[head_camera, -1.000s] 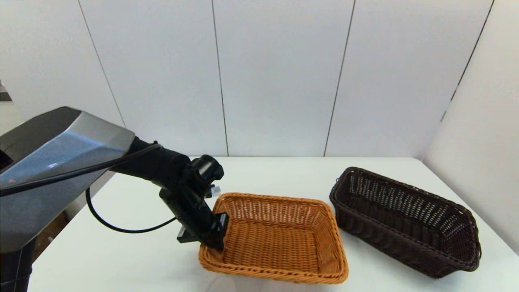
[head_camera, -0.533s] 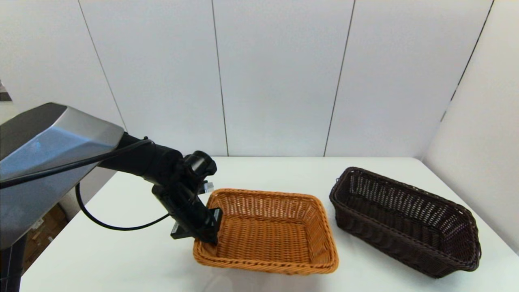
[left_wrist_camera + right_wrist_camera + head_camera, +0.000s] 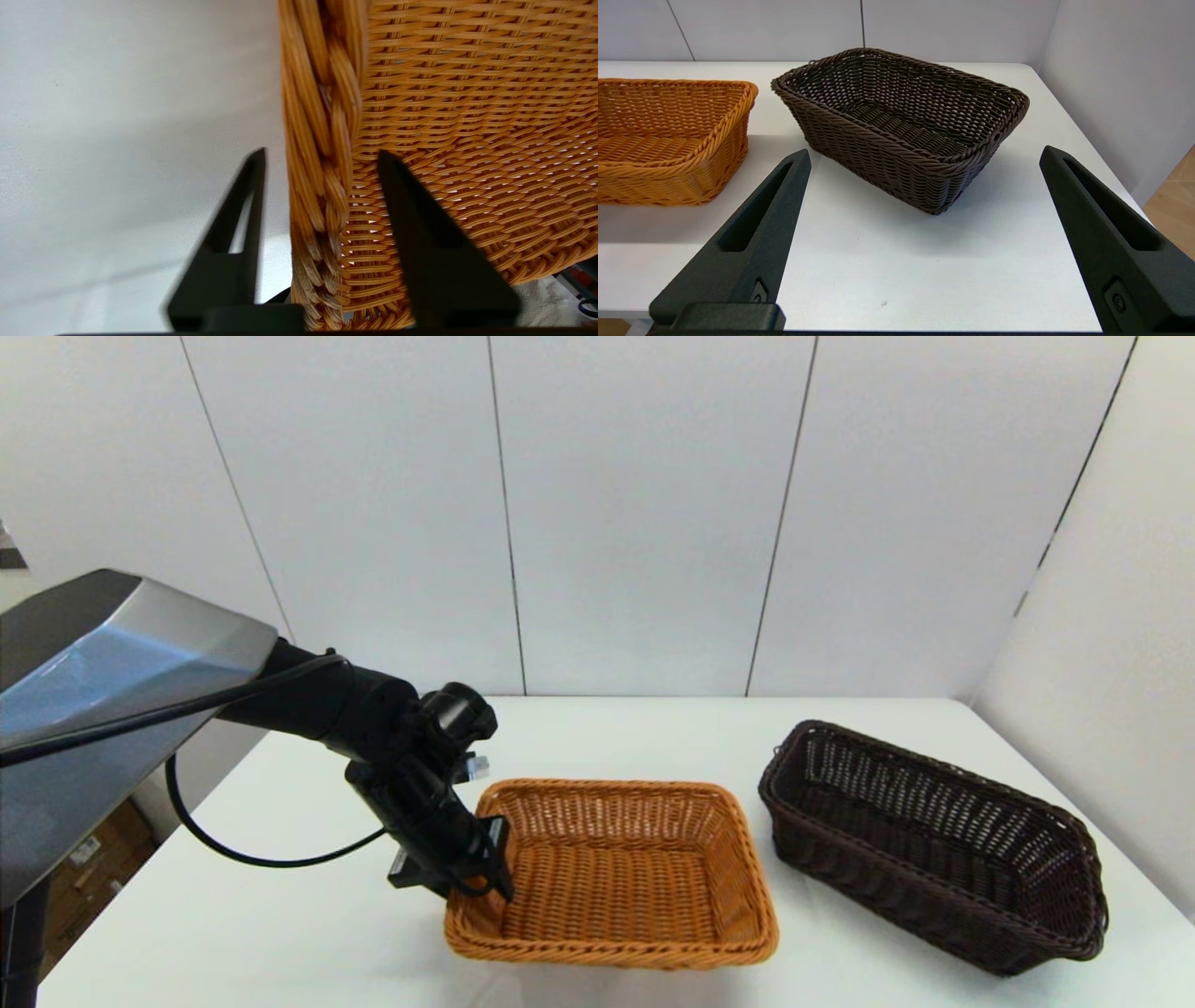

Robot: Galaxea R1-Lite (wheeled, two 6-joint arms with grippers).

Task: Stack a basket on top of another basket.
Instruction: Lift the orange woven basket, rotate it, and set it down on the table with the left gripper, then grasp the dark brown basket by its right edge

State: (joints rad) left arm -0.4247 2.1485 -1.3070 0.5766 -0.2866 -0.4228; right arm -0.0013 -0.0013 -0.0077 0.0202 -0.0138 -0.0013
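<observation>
The orange-tan basket [image 3: 611, 882] lies flat on the white table [image 3: 653, 733], left of centre. My left gripper [image 3: 487, 885] is at its left short side, open. In the left wrist view the two fingers of the left gripper [image 3: 320, 154] straddle the braided rim [image 3: 322, 116], one outside and one inside, with a small gap on each side. The dark brown basket [image 3: 934, 845] stands apart on the right, untouched. My right gripper [image 3: 924, 151] hovers wide open near the table's front edge, facing the dark brown basket [image 3: 901, 121], with the orange-tan basket [image 3: 668, 140] off to the side.
White wall panels [image 3: 644, 513] close the table at the back and on the right. The left arm's black cable [image 3: 243, 854] loops over the table's left part. Bare table shows between the two baskets.
The orange-tan basket has shifted left with my left gripper, and its raised left end has come down so it now lies flat. The dark brown basket has not moved.
</observation>
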